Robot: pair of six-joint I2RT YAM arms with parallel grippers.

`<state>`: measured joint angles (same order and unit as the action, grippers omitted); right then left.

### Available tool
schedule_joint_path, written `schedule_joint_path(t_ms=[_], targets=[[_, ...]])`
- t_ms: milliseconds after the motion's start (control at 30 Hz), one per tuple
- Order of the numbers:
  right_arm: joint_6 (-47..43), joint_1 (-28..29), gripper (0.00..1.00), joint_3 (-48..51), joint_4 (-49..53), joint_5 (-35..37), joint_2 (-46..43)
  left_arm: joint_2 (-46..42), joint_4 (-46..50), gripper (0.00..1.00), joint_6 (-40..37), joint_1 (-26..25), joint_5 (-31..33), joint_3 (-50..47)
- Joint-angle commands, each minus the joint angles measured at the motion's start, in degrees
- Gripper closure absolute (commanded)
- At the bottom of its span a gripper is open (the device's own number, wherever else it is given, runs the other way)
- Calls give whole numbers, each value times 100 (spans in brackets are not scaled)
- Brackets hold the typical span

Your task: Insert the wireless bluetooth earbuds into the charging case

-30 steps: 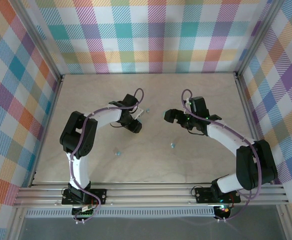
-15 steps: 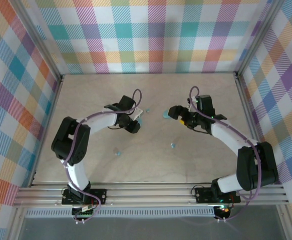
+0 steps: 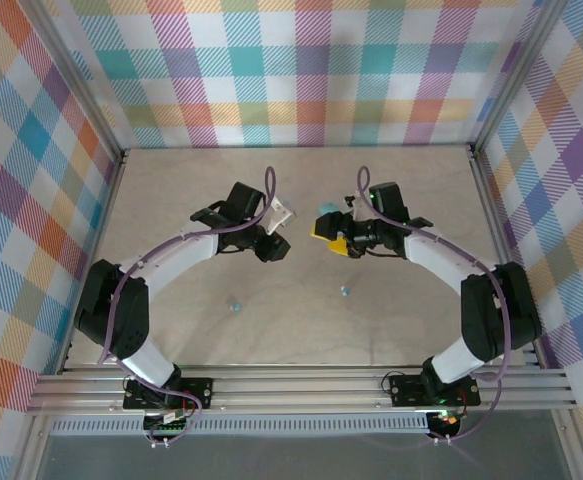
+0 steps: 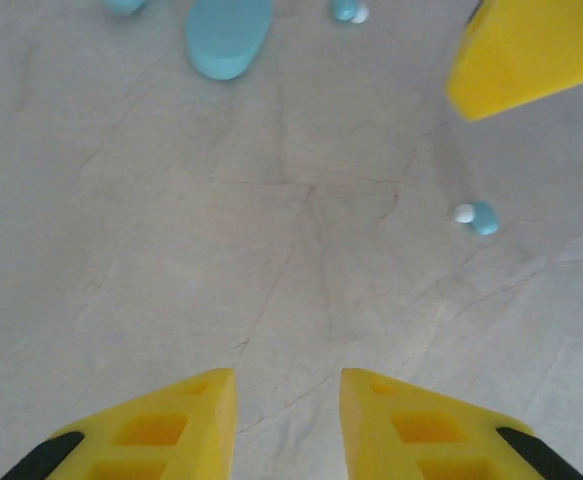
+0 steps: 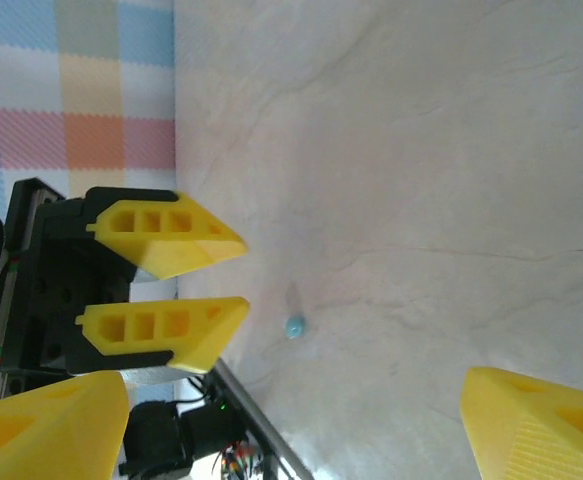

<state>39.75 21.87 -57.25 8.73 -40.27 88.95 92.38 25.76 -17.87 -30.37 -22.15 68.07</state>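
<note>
Two of the tiny pale-blue shiny plastic earbuds [image 3: 236, 303] lie loose on the pale marbled tabletop [image 3: 171, 200] in front of the arms, the second earbud [image 3: 344, 291] off to the right, and both sit exactly where they sat a second ago, none of them in a case. Since then both grippers have moved slightly in toward each other, and the left arm's elbow has swung out to the left. The left gripper [image 3: 271, 243] now faces the right gripper [image 3: 329, 238] closely near the table's middle, where earlier they were slightly farther apart. The light-blue oval plastic charging case [image 3: 326, 210] lies just behind the right gripper. In the left wrist view the left gripper's yellow fingers [image 4: 186, 425] are parted only narrowly, with nothing between them, above bare table. An earbud with a white tip [image 4: 479, 217] lies ahead to their right, and the case [image 4: 229, 30] lies farther ahead. The right gripper's fingers [image 5: 41, 430] are spread wide and empty.
</note>
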Motion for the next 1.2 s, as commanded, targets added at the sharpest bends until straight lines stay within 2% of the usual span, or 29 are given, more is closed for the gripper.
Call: schedule_joint_path(t_ms=[0,167,400,533,700,867,1000,1167], targets=[[-285,37,14,-288,577,117,55,-28,339,68,-50,-48,6,99],[-643,29,15,-812,1511,1042,140,106,415,63,20,-48,503,160],[-1305,-166,15,-1912,2659,2305,303,-172,150,55,167,84,1147,-13],[-1512,-445,16,-2553,3113,2846,679,-397,50,49,491,472,1218,36],[-1574,-705,18,-3036,3310,3172,1090,-496,-18,40,978,1077,1231,331],[-1604,-779,18,-3324,3348,3578,1408,46,165,38,1438,1467,1303,1103],[-1656,-885,22,-3728,3671,3791,1878,634,230,38,1750,1499,1296,1603],[-1734,-948,27,-4354,4209,4036,2631,1291,23,39,1925,1385,977,1952]])
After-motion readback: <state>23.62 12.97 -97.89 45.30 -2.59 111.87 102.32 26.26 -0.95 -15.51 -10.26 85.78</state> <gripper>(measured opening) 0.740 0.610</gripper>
